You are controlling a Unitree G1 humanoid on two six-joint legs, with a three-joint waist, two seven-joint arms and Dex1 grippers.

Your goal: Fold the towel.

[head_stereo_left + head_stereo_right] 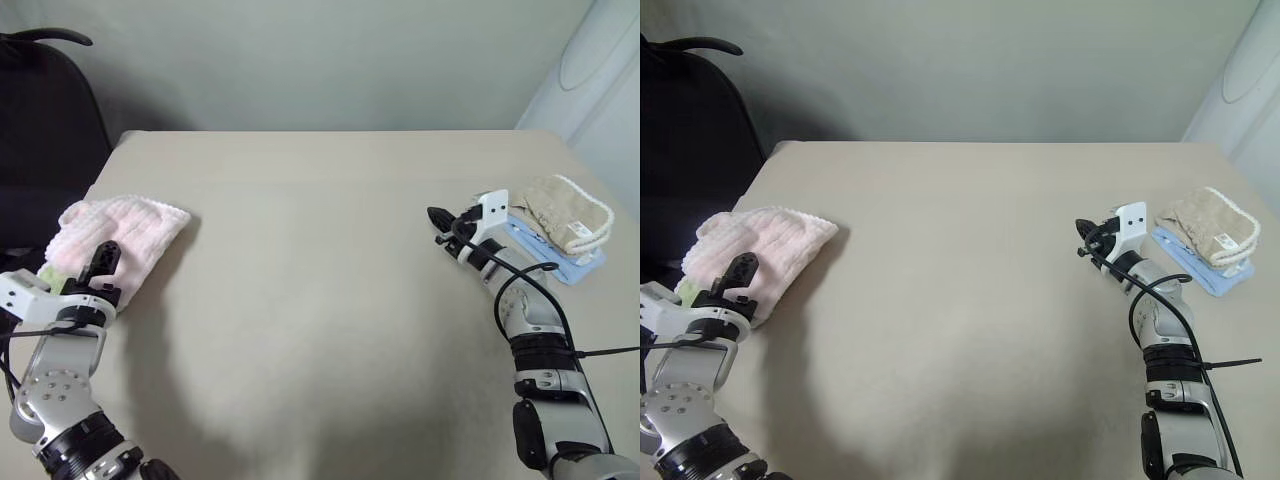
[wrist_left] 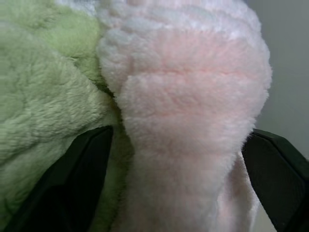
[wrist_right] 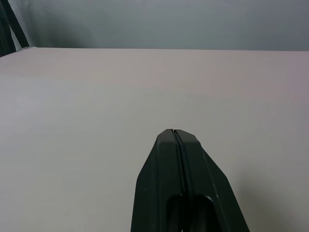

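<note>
Towel (image 1: 125, 230) sits bunched at the table's (image 1: 320, 300) left edge, pink, roughly folded into a thick wad, lying partly on a light green cloth (image 2: 43, 96).

Table is the biggest thing in view, mostly bare through the middle. Dark chair (image 1: 45, 120) stands off the far left corner. On the right edge: a beige towel (image 1: 565, 215) on top of a flat blue cloth (image 1: 550, 255).

My left tool (image 1: 98, 268) is right at the towel's near end. Wrist view shows both fingers (image 2: 72, 179) spread wide with the pink wad between them, not pinched; I'd call it let go, nothing held. My right tool (image 1: 440, 225) hovers over bare table near the beige towel, well apart from the pink one, fingers pressed together on nothing.

Step, my read: towel looks folded and set down at the side, so this is the release at the end of the fold. Next move calls for backing the left tool straight off without snagging the pile, or dragging the green cloth with it.

Hard to make out: how many layers the wad has, whether its edges line up, and how far the green cloth runs underneath. The towel's near end is hidden behind my left tool in the head views.
</note>
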